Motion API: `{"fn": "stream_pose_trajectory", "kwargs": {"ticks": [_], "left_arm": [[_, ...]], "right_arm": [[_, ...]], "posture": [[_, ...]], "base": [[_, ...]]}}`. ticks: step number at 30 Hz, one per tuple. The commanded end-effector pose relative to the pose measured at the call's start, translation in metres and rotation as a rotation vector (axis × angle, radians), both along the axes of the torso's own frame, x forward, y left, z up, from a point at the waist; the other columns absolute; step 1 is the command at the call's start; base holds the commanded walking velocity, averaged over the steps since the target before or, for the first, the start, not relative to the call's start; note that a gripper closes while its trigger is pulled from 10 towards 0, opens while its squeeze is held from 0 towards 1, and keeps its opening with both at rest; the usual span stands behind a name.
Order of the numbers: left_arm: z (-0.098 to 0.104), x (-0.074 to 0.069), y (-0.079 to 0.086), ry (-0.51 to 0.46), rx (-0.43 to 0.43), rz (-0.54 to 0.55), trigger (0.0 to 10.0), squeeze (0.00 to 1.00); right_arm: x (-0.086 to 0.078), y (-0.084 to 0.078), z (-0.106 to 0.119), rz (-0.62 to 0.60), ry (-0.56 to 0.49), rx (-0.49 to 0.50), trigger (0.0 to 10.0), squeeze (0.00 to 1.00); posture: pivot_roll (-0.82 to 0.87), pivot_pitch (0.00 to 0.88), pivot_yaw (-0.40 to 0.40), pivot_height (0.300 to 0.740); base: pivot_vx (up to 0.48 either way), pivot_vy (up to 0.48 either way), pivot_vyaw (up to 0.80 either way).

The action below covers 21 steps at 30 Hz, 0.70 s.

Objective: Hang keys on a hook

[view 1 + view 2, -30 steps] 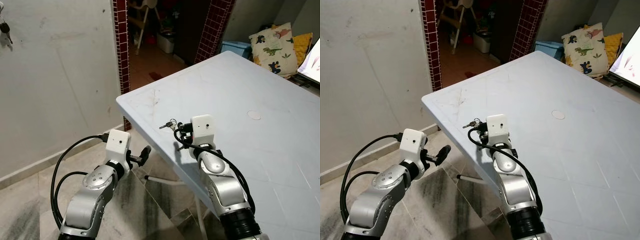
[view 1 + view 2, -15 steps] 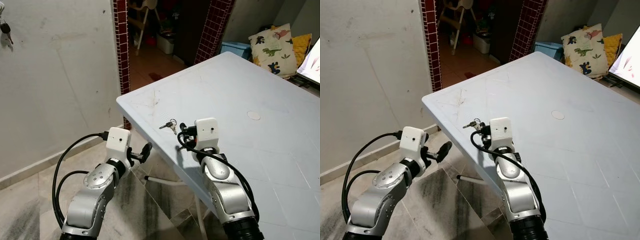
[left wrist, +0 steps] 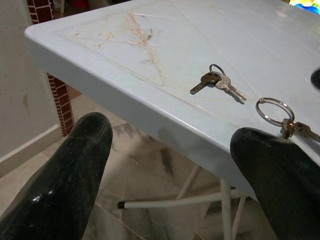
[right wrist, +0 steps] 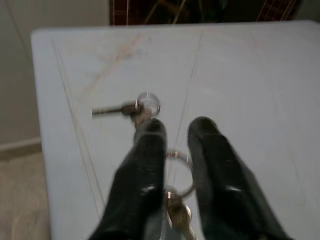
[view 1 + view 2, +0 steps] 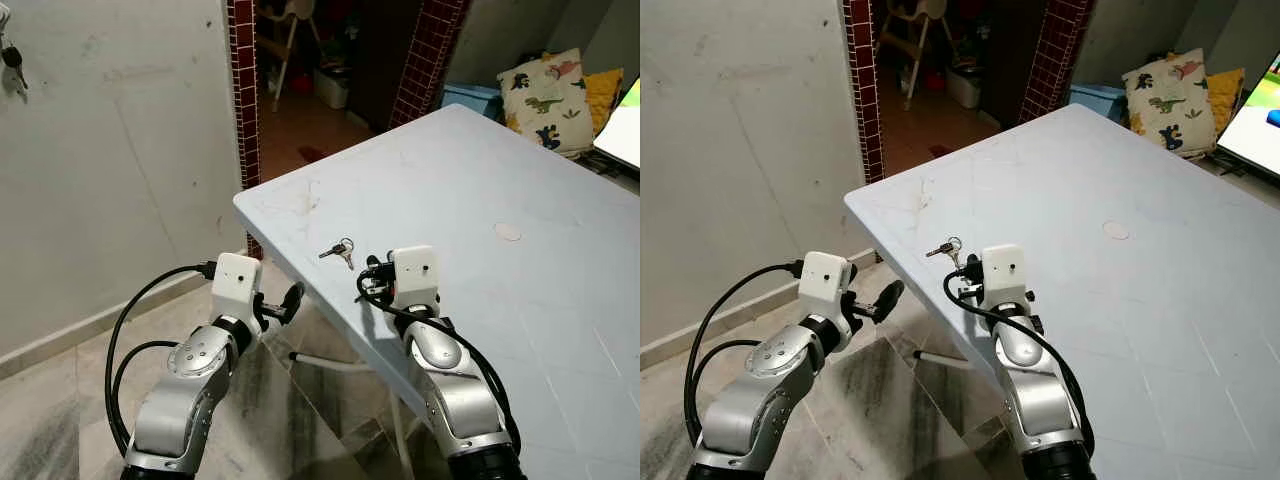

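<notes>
A small bunch of keys (image 5: 340, 250) lies on the pale blue table (image 5: 480, 190) near its left edge; it shows as keys (image 3: 217, 82) in the left wrist view. My right gripper (image 5: 368, 283) hovers just to the right of that bunch, slightly open over a second key ring (image 4: 180, 172) that lies with its keys (image 4: 177, 215) on the table. That ring (image 3: 274, 111) also appears in the left wrist view. My left gripper (image 5: 290, 300) is open, off the table's left side and a little higher than its top. High on the left wall, more keys (image 5: 10, 60) hang from a hook.
A grey wall (image 5: 120, 150) stands to the left, with a doorway between red tiled pillars (image 5: 242, 90) behind it. A white pole (image 5: 330, 362) lies on the floor under the table. A dinosaur cushion (image 5: 545, 95) and a blue box (image 5: 470, 95) are far right.
My right gripper has drawn back toward me from the keys on the table, uncovering them. The left arm has barely moved.
</notes>
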<state>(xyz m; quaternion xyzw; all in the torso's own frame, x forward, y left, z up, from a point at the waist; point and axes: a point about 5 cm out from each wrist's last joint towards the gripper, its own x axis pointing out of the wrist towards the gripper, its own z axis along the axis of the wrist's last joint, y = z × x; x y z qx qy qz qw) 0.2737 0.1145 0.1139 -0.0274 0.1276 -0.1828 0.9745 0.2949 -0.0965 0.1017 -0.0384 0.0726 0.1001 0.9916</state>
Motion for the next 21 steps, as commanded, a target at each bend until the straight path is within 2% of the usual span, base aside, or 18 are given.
{"fn": "stream_pose_trajectory", "kwargs": {"ticks": [1, 2, 3, 5, 16, 18, 21], "left_arm": [[0.002, 0.002, -0.002, -0.006, -0.003, -0.003, 10.0, 0.00], [0.001, 0.002, -0.002, -0.003, -0.004, -0.003, 10.0, 0.00], [0.001, 0.002, -0.002, -0.003, -0.004, -0.003, 10.0, 0.00], [0.001, 0.002, -0.003, -0.002, -0.005, -0.005, 10.0, 0.00], [0.000, 0.002, -0.003, 0.002, -0.005, -0.008, 10.0, 0.00], [0.000, 0.001, -0.004, 0.004, -0.003, -0.009, 10.0, 0.00], [0.000, 0.001, -0.004, 0.005, -0.002, -0.010, 10.0, 0.00]], "right_arm": [[-0.002, -0.002, 0.001, 0.005, 0.006, -0.009, 9.9, 0.00], [-0.003, 0.000, 0.000, 0.022, 0.013, 0.000, 10.0, 0.00], [-0.003, 0.000, 0.000, 0.030, 0.016, 0.008, 10.0, 0.98], [-0.003, 0.001, -0.002, 0.033, 0.024, 0.003, 10.0, 1.00], [-0.003, 0.000, -0.015, 0.024, 0.097, -0.045, 10.0, 1.00], [-0.003, 0.001, -0.020, 0.023, 0.125, -0.054, 10.0, 0.00], [-0.003, 0.001, -0.025, 0.017, 0.146, -0.056, 10.0, 0.00]], "posture": [[0.13, 0.020, -0.098, 0.740], [0.13, 0.019, -0.099, 0.740], [0.13, 0.019, -0.099, 0.740], [0.13, 0.019, -0.099, 0.740], [0.13, 0.019, -0.100, 0.740], [0.13, 0.020, -0.101, 0.740], [0.13, 0.021, -0.101, 0.740]], "base": [[0.000, 0.000, 0.00], [0.000, 0.000, 0.00], [0.000, 0.000, 0.00], [0.000, 0.000, 0.00], [0.000, 0.000, 0.00], [0.000, 0.000, 0.00], [0.000, 0.000, 0.00]]}}
